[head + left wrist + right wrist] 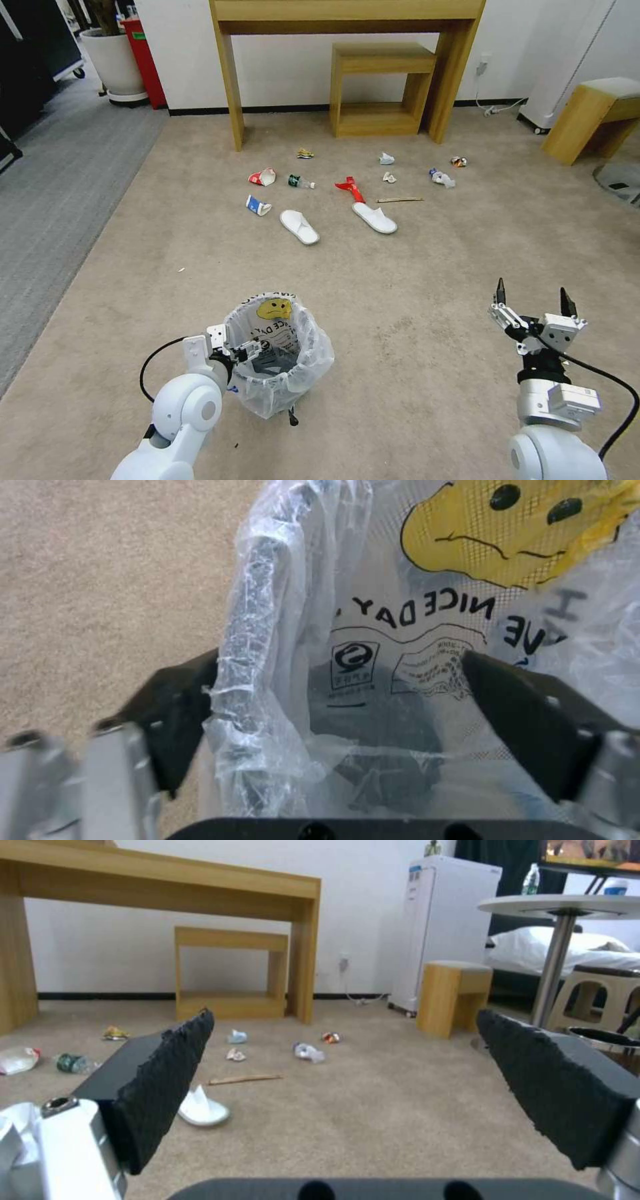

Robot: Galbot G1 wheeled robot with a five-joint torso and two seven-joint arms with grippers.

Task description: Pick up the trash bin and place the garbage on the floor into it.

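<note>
Close by, on the tan carpet (413, 320), the trash bin (280, 357), standing up straight with its open mouth to the ceiling and its clear bag (293, 630) puffed over the rim. At its near left edge, the left gripper (248, 352), one finger (177, 705) outside the wall and the other (527, 715) inside, straddling the rim; cannot tell if squeezing it or just around it. Off to the right, well apart from the bin, the right gripper (533, 297), held above the carpet, fingers (167, 1080) spread wide, holding nothing. Farther out, the garbage in a loose band across the floor: two white slippers (300, 227), long and flat, both slanting from far-left to near-right; a wooden stick (399, 199) lying almost straight across, left to right; a red wrapper (350, 189); a green-label bottle (300, 181) on its side, cap to the right; crushed cups (262, 177); crumpled papers (387, 159); a crushed can (458, 161). Farthest, against the white wall, a wooden table (347, 13) with a small wooden shelf (381, 87) under it.
</note>
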